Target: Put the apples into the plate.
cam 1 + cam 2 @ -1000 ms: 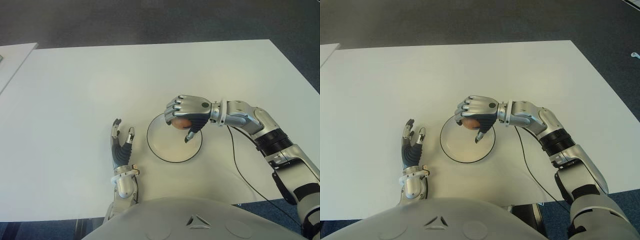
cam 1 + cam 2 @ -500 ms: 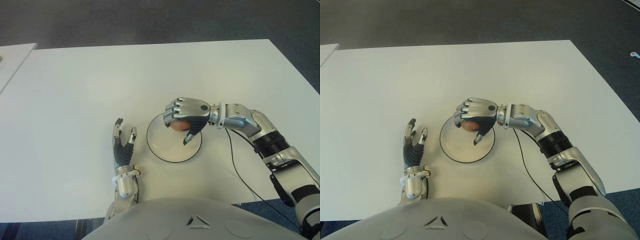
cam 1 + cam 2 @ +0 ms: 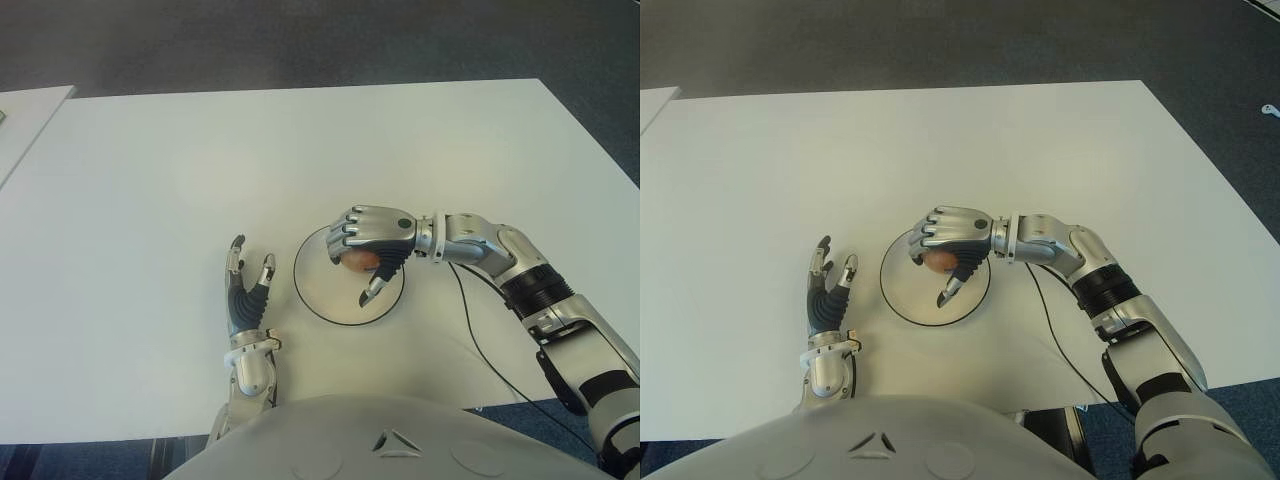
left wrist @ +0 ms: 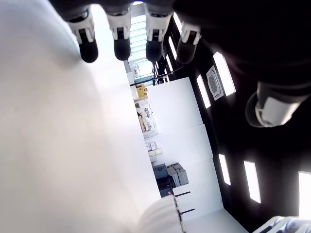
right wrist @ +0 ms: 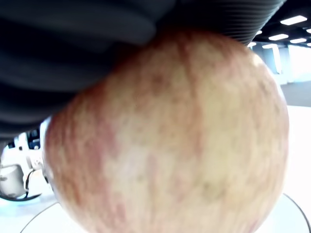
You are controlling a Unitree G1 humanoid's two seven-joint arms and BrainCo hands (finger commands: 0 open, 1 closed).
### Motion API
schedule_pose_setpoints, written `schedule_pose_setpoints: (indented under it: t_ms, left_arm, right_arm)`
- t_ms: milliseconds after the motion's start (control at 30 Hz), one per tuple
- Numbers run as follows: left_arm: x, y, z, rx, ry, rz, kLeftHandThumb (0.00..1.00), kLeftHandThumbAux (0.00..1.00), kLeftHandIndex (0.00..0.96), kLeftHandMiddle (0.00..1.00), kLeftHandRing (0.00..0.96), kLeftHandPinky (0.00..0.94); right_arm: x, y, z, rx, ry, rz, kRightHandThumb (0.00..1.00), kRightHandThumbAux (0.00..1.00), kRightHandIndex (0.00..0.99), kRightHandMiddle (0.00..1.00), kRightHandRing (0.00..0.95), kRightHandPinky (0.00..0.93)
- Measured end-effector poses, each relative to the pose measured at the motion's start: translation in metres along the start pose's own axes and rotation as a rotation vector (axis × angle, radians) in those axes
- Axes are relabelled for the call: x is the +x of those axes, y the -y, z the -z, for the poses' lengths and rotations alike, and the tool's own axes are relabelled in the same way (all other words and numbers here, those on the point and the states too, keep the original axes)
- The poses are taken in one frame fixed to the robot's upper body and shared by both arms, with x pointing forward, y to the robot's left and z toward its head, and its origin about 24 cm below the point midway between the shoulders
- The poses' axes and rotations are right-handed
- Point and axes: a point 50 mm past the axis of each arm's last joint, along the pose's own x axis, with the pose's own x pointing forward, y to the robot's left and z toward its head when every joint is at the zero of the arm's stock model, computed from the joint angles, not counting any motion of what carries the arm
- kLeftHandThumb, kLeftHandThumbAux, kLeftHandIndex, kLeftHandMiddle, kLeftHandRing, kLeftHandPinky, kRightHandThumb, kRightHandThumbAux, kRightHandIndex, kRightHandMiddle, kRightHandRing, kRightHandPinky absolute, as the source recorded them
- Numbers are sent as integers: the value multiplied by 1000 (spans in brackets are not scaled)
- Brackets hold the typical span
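Observation:
A reddish-yellow apple (image 3: pixel 358 260) sits inside my right hand (image 3: pixel 370 245), whose fingers are curled over it from above. The hand hovers over the far part of a white plate with a dark rim (image 3: pixel 310 300), in the middle of the white table. Close up in the right wrist view, the apple (image 5: pixel 170 141) fills the picture under the dark fingers, with the plate's rim (image 5: pixel 39 218) just below it. Whether the apple touches the plate I cannot tell. My left hand (image 3: pixel 246 285) shows left of the plate with its fingers spread and holding nothing.
A thin black cable (image 3: pixel 480 345) runs from my right forearm across the table (image 3: pixel 150 180) toward its near edge. The corner of another white table (image 3: pixel 25 115) shows at the far left. Dark floor lies beyond the far edge.
My right hand has come lower and slightly nearer with the apple, further over the plate. The left hand has barely moved.

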Motion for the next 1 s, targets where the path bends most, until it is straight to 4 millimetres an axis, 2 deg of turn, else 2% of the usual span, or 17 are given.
schedule_pose_setpoints:
  t_ms: [1000]
  left_arm:
    - [-1, 4, -3, 11, 10, 23, 0, 425, 83, 80, 6, 0]
  right_arm:
    - [3, -1, 9, 9, -10, -6, 132, 272, 0, 0, 0, 0]
